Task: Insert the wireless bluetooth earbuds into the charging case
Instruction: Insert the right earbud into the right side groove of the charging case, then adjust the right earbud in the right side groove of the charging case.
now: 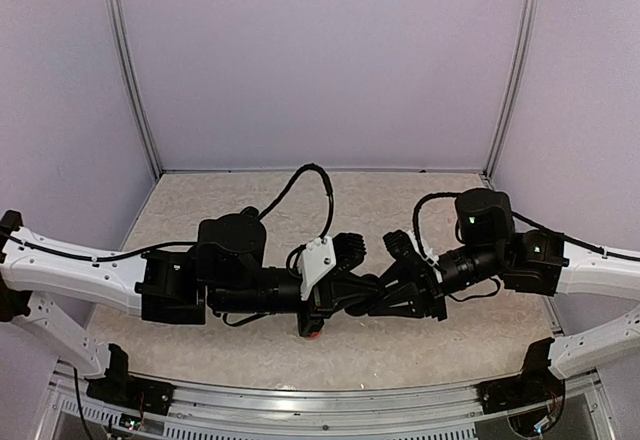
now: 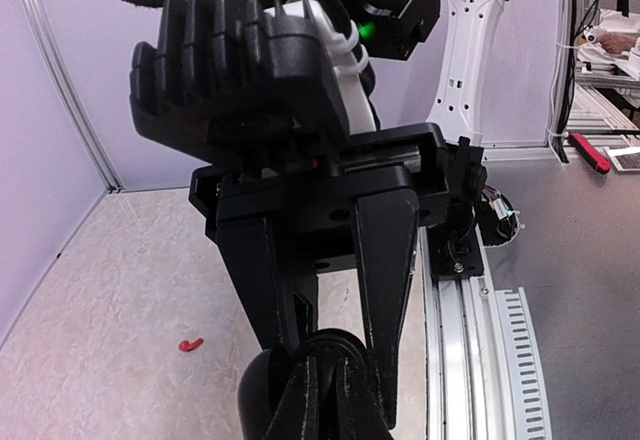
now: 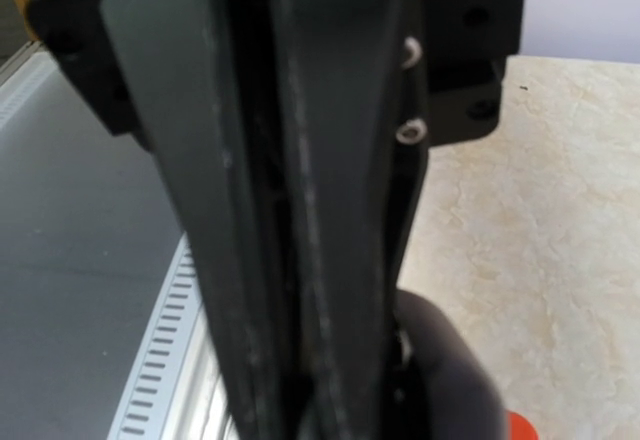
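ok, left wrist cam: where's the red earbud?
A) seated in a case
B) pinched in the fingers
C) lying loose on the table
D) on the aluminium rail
C: the red earbud lies alone on the table, touching nothing.

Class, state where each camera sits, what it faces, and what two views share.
Top external: above and behind, looking down on the table; left arm and right arm meet.
Left wrist: faces the right arm across the table; black gripper parts fill it.
Right wrist: pressed close to dark gripper fingers, table beyond.
Shared: both wrist views show the silver rail.
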Controlling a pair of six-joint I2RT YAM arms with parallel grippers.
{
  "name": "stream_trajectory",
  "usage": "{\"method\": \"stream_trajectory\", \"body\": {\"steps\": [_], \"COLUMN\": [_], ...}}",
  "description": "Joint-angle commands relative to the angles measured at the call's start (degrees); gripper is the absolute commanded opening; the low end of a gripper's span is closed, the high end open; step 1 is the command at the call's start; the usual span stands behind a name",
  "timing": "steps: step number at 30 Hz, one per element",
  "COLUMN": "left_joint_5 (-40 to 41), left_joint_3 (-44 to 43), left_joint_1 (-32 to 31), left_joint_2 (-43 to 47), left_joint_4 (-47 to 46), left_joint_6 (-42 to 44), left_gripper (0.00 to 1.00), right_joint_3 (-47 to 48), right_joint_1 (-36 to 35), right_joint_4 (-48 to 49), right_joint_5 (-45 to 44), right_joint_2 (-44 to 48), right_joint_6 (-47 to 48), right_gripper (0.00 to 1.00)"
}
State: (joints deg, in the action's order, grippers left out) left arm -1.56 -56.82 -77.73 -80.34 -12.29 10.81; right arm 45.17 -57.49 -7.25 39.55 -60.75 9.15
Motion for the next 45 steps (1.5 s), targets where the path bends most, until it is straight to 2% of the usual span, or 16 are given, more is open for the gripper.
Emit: {"method": "stream_trajectory", "body": {"steps": [1,16,35,45], "left_joint_5": [-1.31,3.54,2.0,1.91], "left_joint_3": [-2.13,-0.78,2.37,2.58], "left_joint_1": [-0.25,-0.31,-0.72,-1.72], "left_joint_2": [-2.51,1.95,5.89,5.3], "left_joint_4": [1.9,1.08,0.32,0.28], "left_joint_6": [0.8,0.61,-1.07,-0.69], "left_gripper": [0.02,0.17,0.18,0.14], "right_joint_3": [2.64,0.98,0.71,0.91], "right_joint_1": [-1.65,-1.72,-1.65,-1.68], "right_joint_4": [1.45,1.45,1.36,1.36], "right_joint_5": [1.06,-0.16,-2.81,-4.22], "right_joint_2": [0.15,1.24,1.56,1.08], "right_joint_6": [1.1,0.7,-0.13,-0.43], "right_gripper": [0.0,0.0,0.0,0.0]}}
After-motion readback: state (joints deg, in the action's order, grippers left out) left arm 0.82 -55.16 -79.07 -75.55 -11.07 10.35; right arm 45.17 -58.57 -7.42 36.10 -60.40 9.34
